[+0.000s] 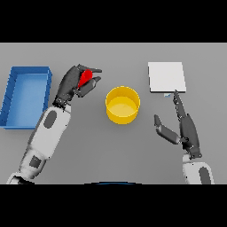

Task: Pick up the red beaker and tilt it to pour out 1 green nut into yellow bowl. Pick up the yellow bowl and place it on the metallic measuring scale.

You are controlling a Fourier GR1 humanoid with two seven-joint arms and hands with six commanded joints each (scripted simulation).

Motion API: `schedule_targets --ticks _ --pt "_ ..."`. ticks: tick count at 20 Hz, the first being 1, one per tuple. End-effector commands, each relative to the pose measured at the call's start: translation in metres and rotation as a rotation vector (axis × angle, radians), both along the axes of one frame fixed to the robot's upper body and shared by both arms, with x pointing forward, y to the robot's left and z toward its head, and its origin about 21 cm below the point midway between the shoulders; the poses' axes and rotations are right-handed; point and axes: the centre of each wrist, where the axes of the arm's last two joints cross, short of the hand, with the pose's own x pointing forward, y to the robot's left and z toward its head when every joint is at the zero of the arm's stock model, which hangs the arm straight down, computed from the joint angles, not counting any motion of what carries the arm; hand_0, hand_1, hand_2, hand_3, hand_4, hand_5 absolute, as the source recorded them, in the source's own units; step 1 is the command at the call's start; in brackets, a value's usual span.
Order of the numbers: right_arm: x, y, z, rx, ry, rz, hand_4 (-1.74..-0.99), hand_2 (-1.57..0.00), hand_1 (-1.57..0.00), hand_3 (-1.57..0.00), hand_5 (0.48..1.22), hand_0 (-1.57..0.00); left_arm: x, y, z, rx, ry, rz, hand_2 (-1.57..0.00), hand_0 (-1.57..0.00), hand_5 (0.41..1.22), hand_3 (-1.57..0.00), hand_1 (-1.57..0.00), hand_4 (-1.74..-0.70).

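While the left hand [75, 84] has its fingers and thumb curled round the red beaker [85, 77], the thing that matters is that the beaker sits up and to the left of the yellow bowl [123, 104], near it but not over it. So the pour has to travel rightward and a bit toward the robot before any tilt makes sense. Most of the beaker is buried in the fingers, so I honestly can't tell which way its mouth points, or see any green nut in it or in the bowl.

The right hand [184, 126] is on the other side, fingers straight and holding nothing, fingertips just at the near edge of the metallic measuring scale [166, 77]. It's the hand closer to the scale, so it looks the better pick for the bowl move. A blue bin [10, 91] sits far left, out of the way.
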Motion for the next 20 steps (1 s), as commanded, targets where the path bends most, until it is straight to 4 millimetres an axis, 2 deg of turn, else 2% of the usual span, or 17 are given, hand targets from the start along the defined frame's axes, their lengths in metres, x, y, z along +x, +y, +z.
schedule_targets --ticks 1,3,5,8,11,14,16,19,20 --pt "0.001 0.0 0.002 0.0 0.01 -0.01 -1.243 0.0 0.0 0.0 0.694 0.0 -0.001 0.0 0.003 0.043 0.003 -0.017 -1.56 -1.56 1.119 -1.56 -1.56 -1.73" --pt "0.0 0.004 0.0 0.008 0.014 0.002 -1.243 0.0 0.0 0.0 0.7 0.0 0.0 0.001 0.005 0.09 0.008 -0.035 -1.56 -1.56 1.115 -1.56 -1.56 -1.73" --pt "-0.001 0.0 -0.001 0.006 0.025 -0.01 -1.243 0.0 0.0 0.0 0.71 0.0 0.003 0.002 0.009 0.12 0.014 -0.045 -1.56 -1.56 1.113 -1.56 -1.56 -1.73" --pt "-0.001 0.002 0.005 0.001 0.014 -0.001 -1.254 0.0 0.0 0.0 0.717 0.0 0.008 -0.007 0.018 0.336 -0.042 -0.097 -1.57 -1.57 1.112 -1.57 -1.57 -1.74" --pt "0.003 0.0 0.006 0.019 0.009 0.001 -1.267 0.0 0.0 0.0 0.72 0.0 0.019 -0.019 0.025 0.604 -0.117 -0.174 -1.57 -1.57 1.134 -1.57 -1.57 -1.74" --pt "0.003 0.001 0.008 0.025 0.015 0.003 -1.268 0.0 0.0 0.0 0.722 0.0 0.024 -0.036 0.029 0.804 -0.171 -0.234 -1.57 -1.57 1.177 -1.57 -1.57 -1.74" --pt "-0.001 0.004 0.003 0.033 0.019 0.01 -1.264 0.0 0.0 0.0 0.717 0.0 0.03 -0.041 0.038 0.937 -0.202 -0.283 -1.57 -1.57 1.193 -1.57 -1.57 -1.74" --pt "0.001 0.002 0.003 0.04 0.014 -0.006 -1.258 0.0 0.0 0.0 0.697 0.0 0.035 -0.051 0.046 1.12 -0.24 -0.378 -1.57 -1.57 1.206 -1.57 -1.57 -1.61" --pt "0.001 0.004 0.001 0.039 0.007 -0.009 -1.253 0.0 0.0 0.0 0.688 0.0 0.034 -0.06 0.048 1.194 -0.233 -0.399 -1.57 -1.57 1.209 -1.57 -1.57 -1.64"
